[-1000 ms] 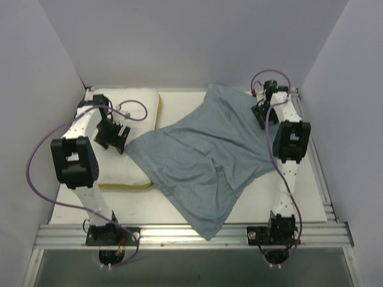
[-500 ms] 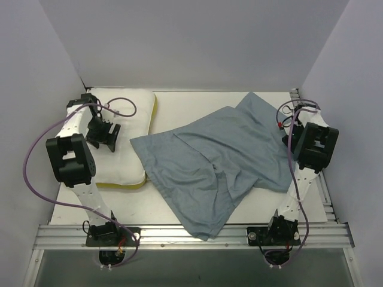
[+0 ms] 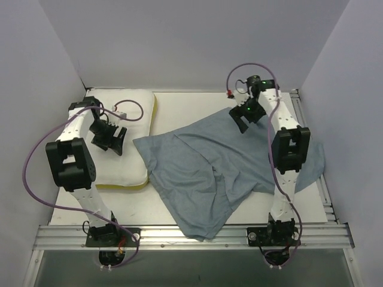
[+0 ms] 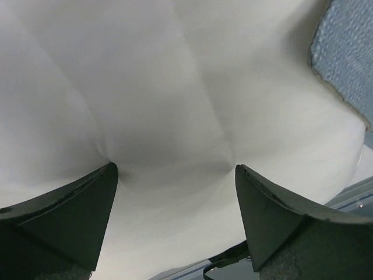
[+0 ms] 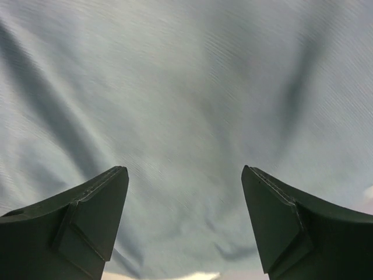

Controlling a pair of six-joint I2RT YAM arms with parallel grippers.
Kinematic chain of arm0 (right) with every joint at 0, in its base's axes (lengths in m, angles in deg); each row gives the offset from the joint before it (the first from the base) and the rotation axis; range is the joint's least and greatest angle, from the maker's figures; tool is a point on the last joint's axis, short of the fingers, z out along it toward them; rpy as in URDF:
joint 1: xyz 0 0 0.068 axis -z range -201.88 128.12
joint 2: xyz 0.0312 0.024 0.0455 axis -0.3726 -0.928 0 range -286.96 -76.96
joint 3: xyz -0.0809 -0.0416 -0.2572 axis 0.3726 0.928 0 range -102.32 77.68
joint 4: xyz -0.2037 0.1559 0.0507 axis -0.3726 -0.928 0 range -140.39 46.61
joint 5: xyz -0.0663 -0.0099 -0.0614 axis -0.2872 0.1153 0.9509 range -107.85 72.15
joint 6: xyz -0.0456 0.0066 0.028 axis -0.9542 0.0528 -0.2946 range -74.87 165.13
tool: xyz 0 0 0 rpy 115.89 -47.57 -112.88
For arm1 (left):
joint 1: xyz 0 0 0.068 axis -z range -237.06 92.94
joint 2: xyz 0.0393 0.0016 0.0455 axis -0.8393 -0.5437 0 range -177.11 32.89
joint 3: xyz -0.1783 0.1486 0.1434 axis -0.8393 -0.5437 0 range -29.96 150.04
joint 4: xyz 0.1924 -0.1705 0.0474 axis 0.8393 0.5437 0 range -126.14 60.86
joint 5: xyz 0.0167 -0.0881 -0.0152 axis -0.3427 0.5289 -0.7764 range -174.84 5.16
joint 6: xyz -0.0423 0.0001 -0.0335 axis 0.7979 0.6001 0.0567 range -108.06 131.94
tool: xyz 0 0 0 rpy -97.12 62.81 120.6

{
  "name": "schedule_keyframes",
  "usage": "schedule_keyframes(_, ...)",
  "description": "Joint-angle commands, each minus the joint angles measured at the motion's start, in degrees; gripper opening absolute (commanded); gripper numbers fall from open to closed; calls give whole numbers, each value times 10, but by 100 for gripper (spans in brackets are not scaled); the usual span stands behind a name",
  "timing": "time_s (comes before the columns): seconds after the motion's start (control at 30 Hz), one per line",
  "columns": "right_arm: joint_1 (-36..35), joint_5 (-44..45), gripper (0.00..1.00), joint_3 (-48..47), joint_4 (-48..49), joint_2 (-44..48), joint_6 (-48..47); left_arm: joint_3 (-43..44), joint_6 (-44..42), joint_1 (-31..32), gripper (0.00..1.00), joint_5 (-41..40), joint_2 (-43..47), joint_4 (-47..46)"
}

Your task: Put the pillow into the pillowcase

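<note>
Preparation stage: pillow (image 3: 128,161) lies at the worktop's (image 3: 185,104) left, outside the grey-blue pillowcase (image 3: 203,167) spread rumpled beside it, corner touching. Left pincer (image 4: 175,169), jaws wide, presses into the pillow's white face. Right pincer (image 5: 183,169), equally wide and empty, hovers over the pillowcase's far corner. Next move likely requires finding and lifting the sack's mouth.

Lab test cell: plain white walls (image 3: 179,42) boxing a table (image 3: 191,104), aluminium mounting rail (image 3: 60,234)
</note>
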Motion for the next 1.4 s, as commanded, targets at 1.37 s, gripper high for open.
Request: schedule_keyframes(1.37,-25,-60,90,52,-58,53,186,214,232,-3,97,-72,-142,-97)
